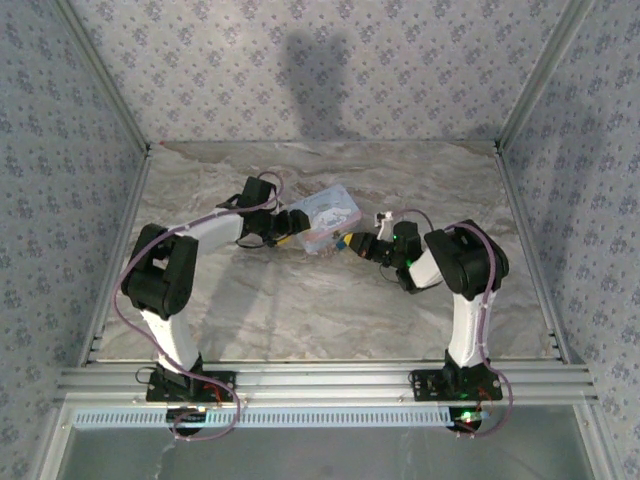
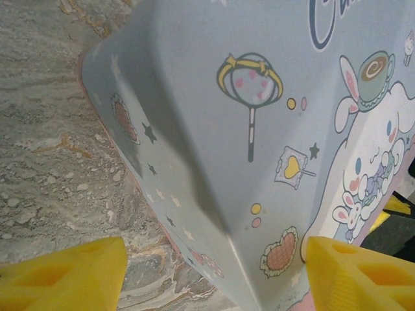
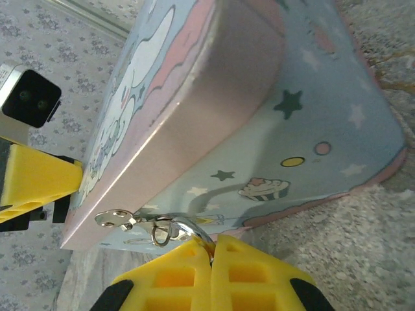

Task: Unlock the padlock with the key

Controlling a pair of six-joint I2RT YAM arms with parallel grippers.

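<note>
Left gripper (image 2: pixel 214 278): fingers spread, straddling a corner of the pale blue tin (image 2: pixel 214 129), with a gap beside the lower-left finger. Right gripper (image 3: pixel 213 245): fingers pressed together at bottom centre, pinching the padlock (image 3: pixel 190 228). Its silvery loop is hooked into the tin's latch ring (image 3: pixel 159 234); its body is hidden between the fingers. The tin rests on the marble table (image 1: pixel 300 310), centre of the top view.

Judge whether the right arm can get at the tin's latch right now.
Likely yes: the right gripper sits at the latch on the tin, pinching a metal loop there.
</note>
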